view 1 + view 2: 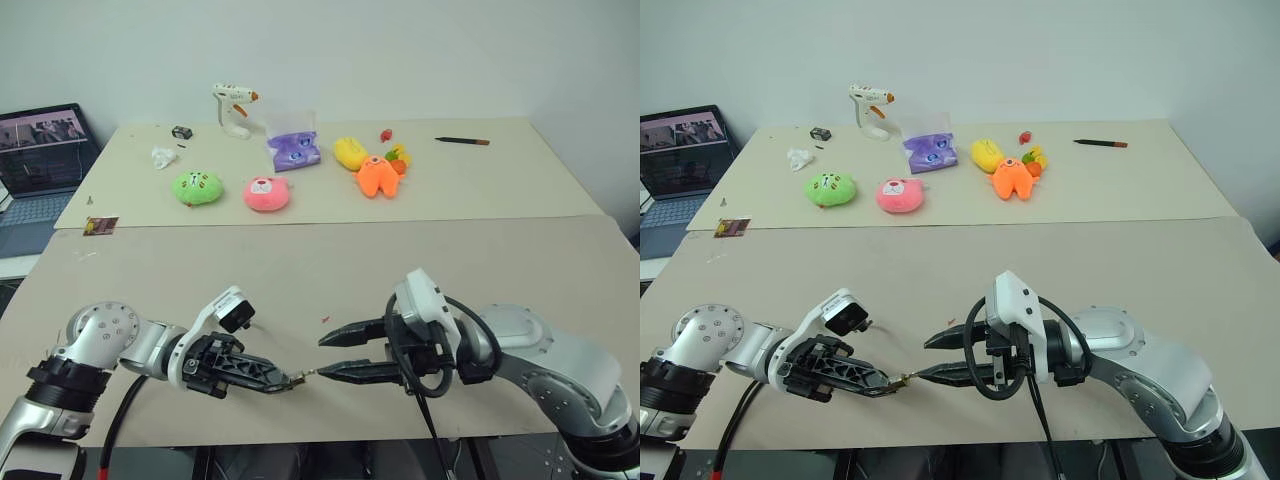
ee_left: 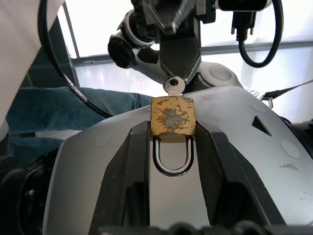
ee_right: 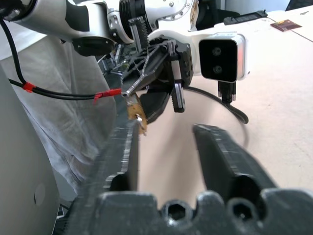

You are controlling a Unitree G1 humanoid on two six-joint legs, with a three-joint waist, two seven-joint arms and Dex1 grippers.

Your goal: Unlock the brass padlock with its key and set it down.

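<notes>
My left gripper [image 1: 288, 381] is shut on the brass padlock [image 2: 172, 116], which sits between its fingertips over the near table. The silvery shackle points back into the gripper. The key [image 2: 173, 85] is in the padlock's bottom, with its round head sticking out toward my right gripper [image 1: 321, 357]. That gripper points left at the padlock with its fingers apart. Its lower fingertip [image 1: 322, 373] is right at the key's head, and nothing is clamped between the fingers. In the right wrist view the padlock [image 3: 134, 110] shows just past one fingertip.
Green [image 1: 197, 188], pink [image 1: 267, 194], purple [image 1: 294, 151], yellow [image 1: 350, 152] and orange [image 1: 376, 176] plush toys lie across the far table. A glue gun [image 1: 233, 107] and a pen [image 1: 462, 141] are there too. A laptop [image 1: 42, 160] sits at far left. A tiny red scrap [image 1: 325, 319] lies near the grippers.
</notes>
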